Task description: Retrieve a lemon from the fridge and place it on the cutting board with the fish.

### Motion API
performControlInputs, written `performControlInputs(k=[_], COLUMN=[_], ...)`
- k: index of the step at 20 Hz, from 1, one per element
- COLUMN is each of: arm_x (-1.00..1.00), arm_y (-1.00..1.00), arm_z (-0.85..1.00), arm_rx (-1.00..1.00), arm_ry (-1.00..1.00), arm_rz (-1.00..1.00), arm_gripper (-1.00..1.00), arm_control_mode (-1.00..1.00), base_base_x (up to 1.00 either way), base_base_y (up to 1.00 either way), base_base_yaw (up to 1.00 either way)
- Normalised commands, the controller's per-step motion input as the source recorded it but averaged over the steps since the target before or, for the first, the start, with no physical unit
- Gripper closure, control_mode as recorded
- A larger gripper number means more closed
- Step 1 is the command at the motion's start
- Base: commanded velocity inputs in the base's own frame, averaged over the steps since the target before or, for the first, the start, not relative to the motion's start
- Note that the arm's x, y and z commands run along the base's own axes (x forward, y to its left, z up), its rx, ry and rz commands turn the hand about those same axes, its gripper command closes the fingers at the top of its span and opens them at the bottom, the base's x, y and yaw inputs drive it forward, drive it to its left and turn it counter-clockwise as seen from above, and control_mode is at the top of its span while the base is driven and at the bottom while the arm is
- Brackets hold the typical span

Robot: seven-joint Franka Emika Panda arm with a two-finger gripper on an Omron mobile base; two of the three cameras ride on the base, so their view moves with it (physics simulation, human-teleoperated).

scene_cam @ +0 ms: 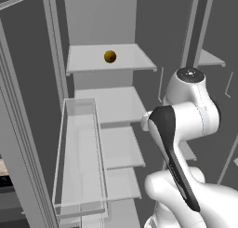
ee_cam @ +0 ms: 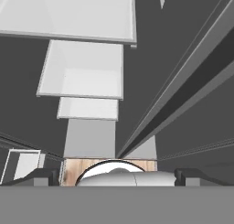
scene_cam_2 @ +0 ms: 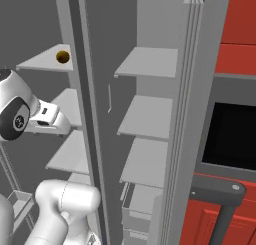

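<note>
Fridge (scene_cam: 28,129), doors open, pale shelves inside. Lemon (scene_cam: 110,56): one, dark yellow, on the upper shelf (scene_cam: 135,59) of the left compartment, untouched. Clear door bin (scene_cam: 79,152) at left. Pincer (ee_cam: 117,176): jaws spread wide, empty, well below the lemon's shelf.

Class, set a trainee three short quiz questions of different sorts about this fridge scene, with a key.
1. True or false: the lemon sits on the top shelf of the open fridge.
2. The clear bin on the door holds: A) a lemon, B) nothing visible, C) a fish.
3. Fill in: the gripper is ____.

Key: 1 true; 2 B; 3 open.
</note>
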Motion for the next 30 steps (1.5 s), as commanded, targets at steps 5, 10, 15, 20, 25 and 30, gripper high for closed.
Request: performControlInputs(k=[5,10,15,20,25,30], arm_x=[0.00,0.00,0.00,-0.03,0.01,0.00], arm_y=[0.00,0.00,0.00,0.15,0.41,0.56], arm_z=[0.00,0.00,0.00,0.13,0.54,0.41], arm_rx=[0.00,0.00,0.00,0.00,0.07,0.00], arm_ry=[0.00,-0.06,-0.19,-0.09,0.00,-0.10], arm_rz=[0.00,0.08,0.24,0.23,0.00,0.00], arm_gripper=[-1.00,-1.00,-1.00,-1.00,-1.00,-1.00], arm_control_mode=[1.00,-1.00,-1.00,-1.00,-1.00,-1.00], base_base_x=[0.00,0.00,0.00,0.00,0.00,0.00], base_base_y=[0.00,0.00,0.00,0.00,0.00,0.00], base_base_yaw=[0.01,0.02,0.00,0.00,0.00,0.00])
